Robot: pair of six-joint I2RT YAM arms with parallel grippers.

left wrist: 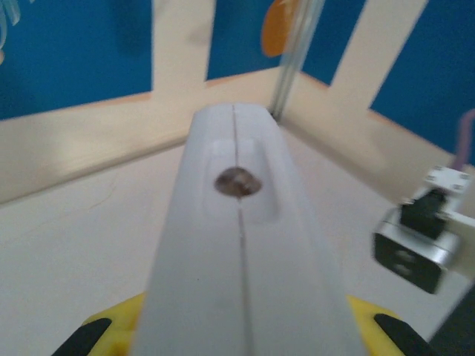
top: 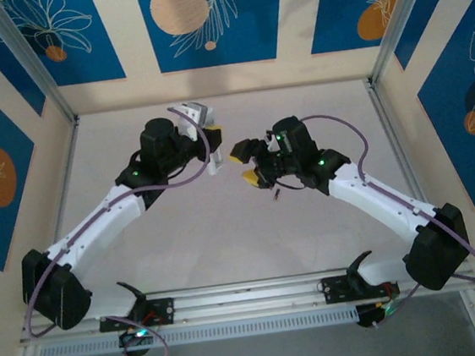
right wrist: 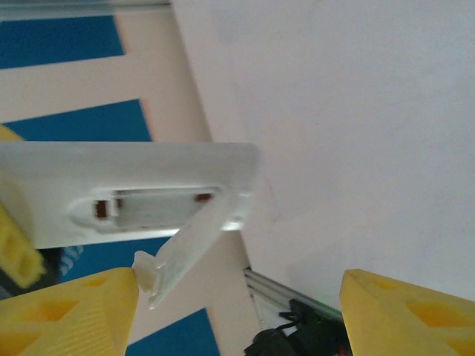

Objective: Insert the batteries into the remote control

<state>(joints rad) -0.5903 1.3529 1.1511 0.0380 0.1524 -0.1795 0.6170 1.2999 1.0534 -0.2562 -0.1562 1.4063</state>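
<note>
Pale off-white counter (top: 228,247), matt and evenly lit, with only faint soft shadows. It is enclosed by a far wall (top: 210,79), a left wall (top: 48,155) and a right wall (top: 418,116), all cream and set with blue panels (top: 243,24) printed with orange discs (top: 179,7) and white leaf outlines. Aluminium posts rise at the far-left corner (top: 30,59) and the far-right corner (top: 403,16). A silver aluminium rail (top: 250,300) runs along the near edge, with a white slotted strip (top: 253,325) just in front of it.
</note>
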